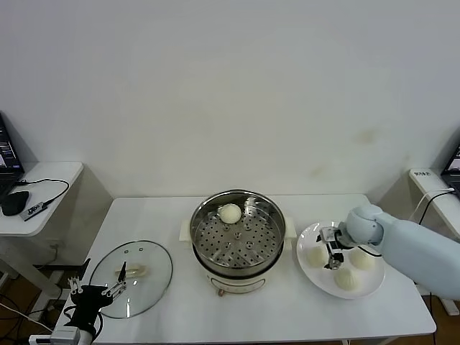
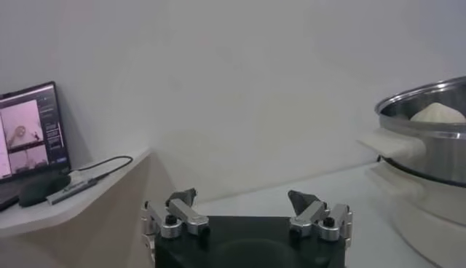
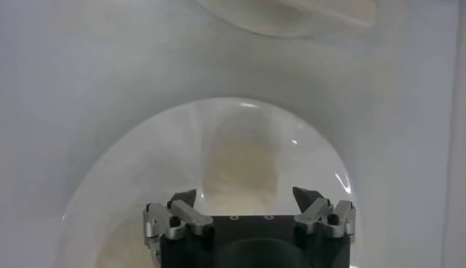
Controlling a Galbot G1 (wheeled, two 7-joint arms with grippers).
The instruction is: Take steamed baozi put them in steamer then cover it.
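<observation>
A: Surface: white tabletop [image 1: 144, 223]. Shiny perforated steel steamer basket [image 1: 237, 228], centre, holds one cream-white round bun [image 1: 230, 213]. Others?

B: Three on flat white plate [image 1: 309, 237]; right gripper [image 1: 332, 253] among them, fingers spread, empty. Left gripper [image 1: 97, 291] parked, fingers released.

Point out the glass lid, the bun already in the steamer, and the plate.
glass lid [image 1: 147, 277]: head view, its clear dome.
bun in steamer [image 1: 230, 213]: head view, its top.
plate [image 1: 307, 236]: head view, bare left rim.

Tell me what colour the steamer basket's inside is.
Shiny silver steel, with a perforated bottom: the steamer shows best in the head view.
</observation>
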